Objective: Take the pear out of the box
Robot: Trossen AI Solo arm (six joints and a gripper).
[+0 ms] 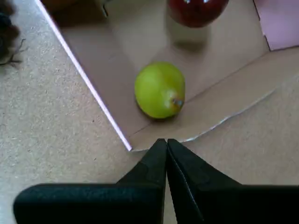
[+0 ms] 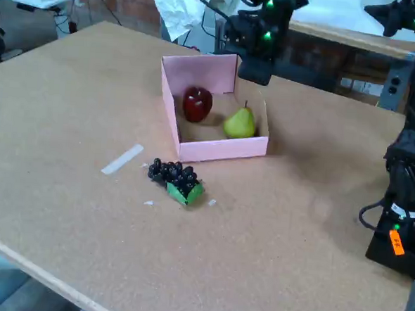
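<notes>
Cork-topped table (image 2: 76, 119), pear (image 1: 160, 90) in box (image 2: 218, 148), just ahead of pressed-together gripper (image 1: 166, 143) jaws

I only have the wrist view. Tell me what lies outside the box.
Observer: A grape bunch lies on the table, just off the box front wall.
Operator: Report where the pear stands against the apple.
Observer: In the fixed view the pear is right of the apple, apart from it.
Operator: Say where the taller flap is.
Observer: At the box's far side, behind the apple; the gripper, shut, is visible in the fixed view.
</notes>
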